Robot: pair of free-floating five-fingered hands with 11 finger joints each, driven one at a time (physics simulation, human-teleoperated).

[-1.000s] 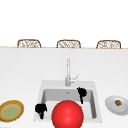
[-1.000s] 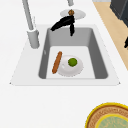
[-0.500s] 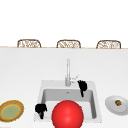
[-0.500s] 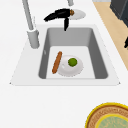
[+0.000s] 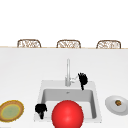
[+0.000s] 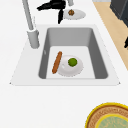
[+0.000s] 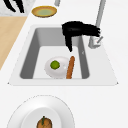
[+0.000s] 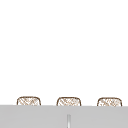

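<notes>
Drifting nearer the faucet (image 5: 68, 71) since the earlier frame, the right hand (image 5: 82, 79) hovered over the back rim of the sink (image 5: 50, 85), fingers straight and released, holding nothing; the left hand (image 5: 41, 109) hung relaxed at the front corner; the small lever (image 5: 74, 79) (just beside the right fingertips) probably wanted a gentle, level touch.
</notes>
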